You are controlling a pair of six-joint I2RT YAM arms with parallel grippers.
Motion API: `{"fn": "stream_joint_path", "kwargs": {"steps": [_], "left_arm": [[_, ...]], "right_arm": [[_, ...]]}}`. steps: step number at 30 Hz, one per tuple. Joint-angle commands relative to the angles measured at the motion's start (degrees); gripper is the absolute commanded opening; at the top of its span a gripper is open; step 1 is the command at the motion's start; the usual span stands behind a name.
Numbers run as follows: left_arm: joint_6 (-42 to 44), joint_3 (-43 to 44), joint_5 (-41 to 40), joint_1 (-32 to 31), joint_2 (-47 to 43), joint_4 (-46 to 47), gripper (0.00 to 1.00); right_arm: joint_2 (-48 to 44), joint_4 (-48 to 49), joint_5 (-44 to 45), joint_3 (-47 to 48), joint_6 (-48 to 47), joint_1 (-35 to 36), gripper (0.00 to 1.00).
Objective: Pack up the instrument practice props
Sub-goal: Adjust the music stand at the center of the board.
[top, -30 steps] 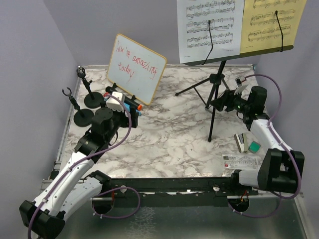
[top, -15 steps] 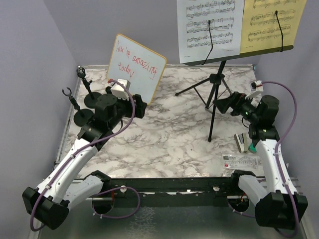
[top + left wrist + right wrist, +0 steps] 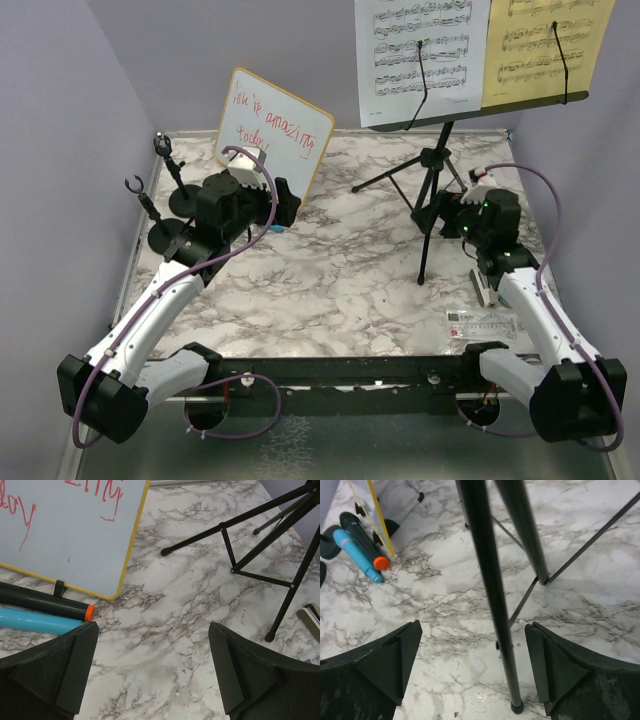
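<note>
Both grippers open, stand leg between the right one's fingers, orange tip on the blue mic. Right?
No. The orange tip is on the black mic, not the blue mic; the right wrist view shows it. The rest holds: left gripper and right gripper are open, a stand leg between the right one's fingers.

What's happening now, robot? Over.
Left gripper open, empty, by the microphones. Right gripper open around a music stand leg, not gripping. Whiteboard stands close behind the microphones.
</note>
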Motion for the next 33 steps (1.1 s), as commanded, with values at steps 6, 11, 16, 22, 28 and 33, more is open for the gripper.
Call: {"fn": "stream_joint_path", "kwargs": {"steps": [6, 11, 16, 22, 28, 33], "left_arm": [[3.25, -3.84, -1.61, 0.90, -3.53, 0.92, 0.99], [3.92, -4.45, -1.53, 1.25, -3.63, 0.86, 0.99], [4.27, -4.58, -1.46, 1.42, -4.13, 1.00, 0.99], [4.37, -4.56, -0.47, 1.43, -4.35, 1.20, 0.99], [4.08, -3.83, 1.59, 1.43, -4.69, 1.36, 0.99], [3.33, -3.21, 3.62, 1.41, -4.97, 1.75, 0.99]], "right_arm": [[8.55, 8.37, 28.34, 2.84, -4.95, 10.50, 0.75], [9.56, 7.48, 28.59, 3.31, -6.72, 11.32, 0.55], [6.74, 4.86, 26.32, 2.10, -7.12, 11.36, 0.26], [3.39, -0.04, 27.04, 0.12, -8.68, 11.23, 0.01], [-0.32, -1.50, 28.57, -2.14, -8.88, 11.11, 0.01], [-2.36, -4.63, 33.31, -2.45, -7.57, 10.97, 0.01]]}}
